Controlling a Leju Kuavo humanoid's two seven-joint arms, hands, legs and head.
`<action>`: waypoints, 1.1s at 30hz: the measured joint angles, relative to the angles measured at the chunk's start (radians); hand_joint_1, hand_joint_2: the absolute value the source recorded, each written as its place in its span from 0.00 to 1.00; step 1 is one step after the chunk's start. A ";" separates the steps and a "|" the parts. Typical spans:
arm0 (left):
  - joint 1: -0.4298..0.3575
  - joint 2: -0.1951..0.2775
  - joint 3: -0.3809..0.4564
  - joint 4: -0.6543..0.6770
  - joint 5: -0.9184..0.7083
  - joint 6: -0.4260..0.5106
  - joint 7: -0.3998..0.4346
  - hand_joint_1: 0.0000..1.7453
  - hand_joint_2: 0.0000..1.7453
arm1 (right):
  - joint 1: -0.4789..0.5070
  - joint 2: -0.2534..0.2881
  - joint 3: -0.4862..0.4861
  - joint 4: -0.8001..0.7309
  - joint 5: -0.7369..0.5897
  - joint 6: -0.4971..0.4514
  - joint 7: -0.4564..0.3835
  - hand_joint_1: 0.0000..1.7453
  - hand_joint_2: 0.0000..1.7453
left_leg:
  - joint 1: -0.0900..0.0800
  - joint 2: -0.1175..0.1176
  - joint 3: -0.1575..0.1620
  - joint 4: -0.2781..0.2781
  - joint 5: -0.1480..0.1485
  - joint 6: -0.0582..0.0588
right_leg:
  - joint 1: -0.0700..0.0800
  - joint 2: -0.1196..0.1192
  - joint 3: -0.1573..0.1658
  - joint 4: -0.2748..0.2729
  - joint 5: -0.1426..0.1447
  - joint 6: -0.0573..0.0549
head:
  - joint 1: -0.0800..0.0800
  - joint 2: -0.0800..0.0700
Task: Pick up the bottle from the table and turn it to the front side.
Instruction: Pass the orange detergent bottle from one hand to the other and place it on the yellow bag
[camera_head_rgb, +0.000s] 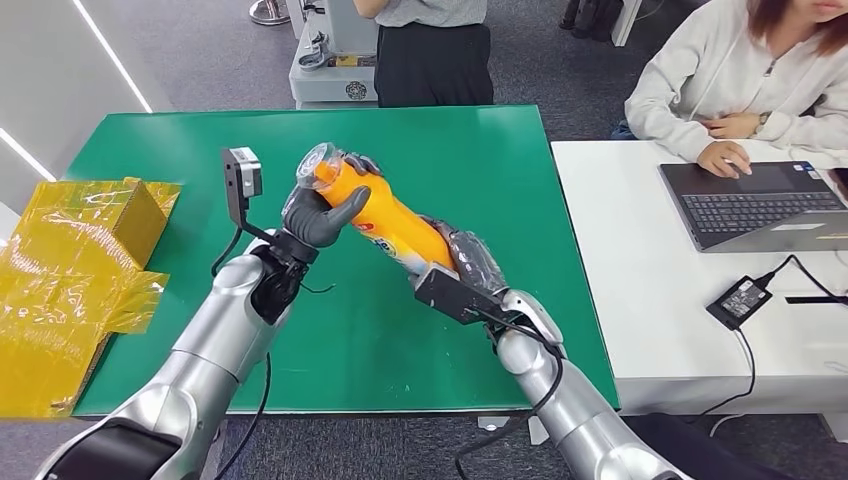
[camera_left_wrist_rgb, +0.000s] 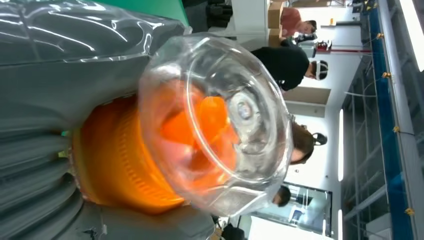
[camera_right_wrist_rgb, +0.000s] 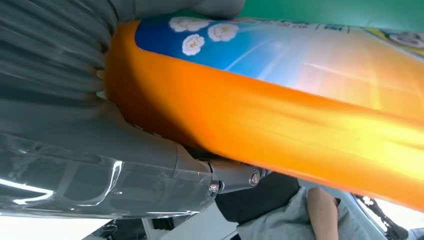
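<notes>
Both hands hold the orange bottle (camera_head_rgb: 385, 218) above the green bench (camera_head_rgb: 480, 160): left hand (camera_head_rgb: 318, 212) fingers wrapped round its cap end, right hand (camera_head_rgb: 470, 262) fingers round its base. Mid-turn, I judge; next, rotate until the label faces front.

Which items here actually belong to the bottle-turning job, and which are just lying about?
Job:
orange bottle, held off the table
left robot hand, gripping its clear-capped end
right robot hand, gripping its other end
green table

Lying about:
yellow wrapped box
laptop
power adapter
</notes>
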 joint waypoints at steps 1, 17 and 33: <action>0.000 -0.001 -0.001 -0.001 0.003 -0.002 0.002 1.00 1.00 | 0.005 -0.002 -0.004 -0.007 0.002 0.000 -0.001 1.00 1.00 | 0.000 0.000 0.000 0.000 0.000 0.000 | 0.000 0.000 0.000 0.000 0.000 0.000 | 0.000 0.000; 0.010 -0.004 -0.043 -0.030 -0.160 0.185 -0.079 1.00 1.00 | 0.051 -0.014 -0.068 -0.120 -0.016 -0.049 -0.010 0.00 1.00 | 0.000 0.001 0.000 0.000 0.000 0.000 | 0.000 0.001 0.000 0.000 0.000 0.000 | 0.000 0.000; 0.016 0.051 -0.140 -0.135 -1.275 0.918 0.051 1.00 1.00 | 0.175 -0.034 -0.075 -0.396 -0.065 -0.041 -0.056 0.00 1.00 | 0.000 0.001 0.000 0.000 0.000 0.000 | 0.000 0.001 0.000 0.000 0.000 0.000 | 0.000 0.000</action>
